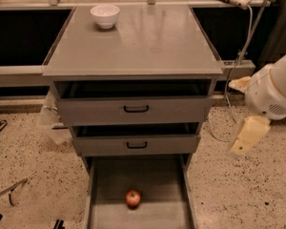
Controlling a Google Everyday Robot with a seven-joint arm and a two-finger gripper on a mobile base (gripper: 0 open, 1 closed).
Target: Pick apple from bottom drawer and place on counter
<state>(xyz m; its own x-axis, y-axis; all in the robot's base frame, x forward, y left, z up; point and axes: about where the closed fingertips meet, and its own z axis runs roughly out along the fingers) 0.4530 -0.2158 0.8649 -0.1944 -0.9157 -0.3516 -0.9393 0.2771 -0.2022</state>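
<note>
The small red apple lies on the grey floor of the bottom drawer, which is pulled open at the bottom of the view. The counter is the flat grey top of the cabinet above it. My arm's white body comes in from the right edge. The cream-coloured gripper hangs below it, to the right of the cabinet at the height of the middle drawer. It is above and well right of the apple, and holds nothing.
A white bowl stands at the back left of the counter. The two upper drawers with black handles stand slightly open. A cable hangs right of the cabinet. The floor is speckled, with small items at the left.
</note>
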